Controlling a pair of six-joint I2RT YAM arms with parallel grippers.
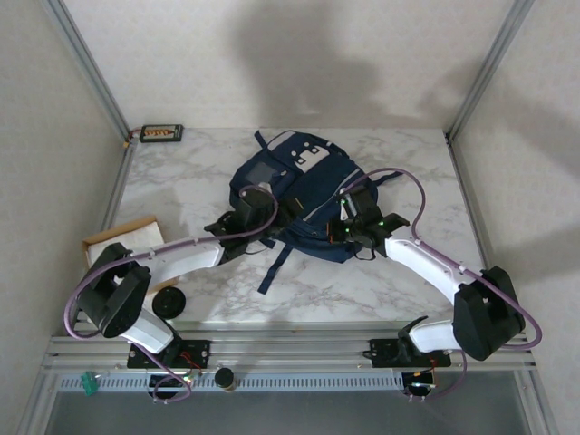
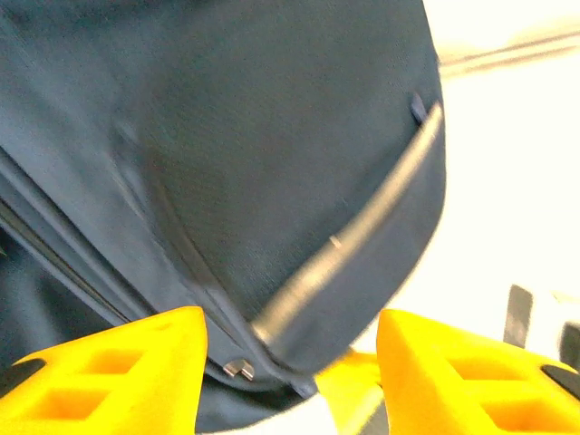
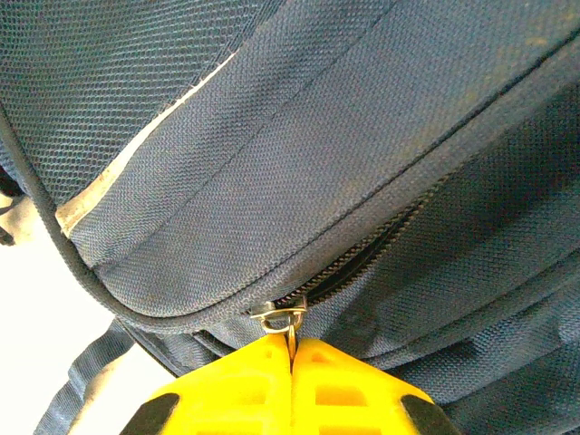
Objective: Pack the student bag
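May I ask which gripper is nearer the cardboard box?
Left. The left gripper is right of the cardboard box, at the left side of the student bag; the right gripper is across the bag.

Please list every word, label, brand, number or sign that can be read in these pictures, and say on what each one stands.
No text can be read anywhere.
On the bag, the pale patches: dark marks, too small to read.
On the black box by the far left corner: coloured markings, too small to read.
On the zip pull: no marking visible.
On the cardboard box: no print visible.
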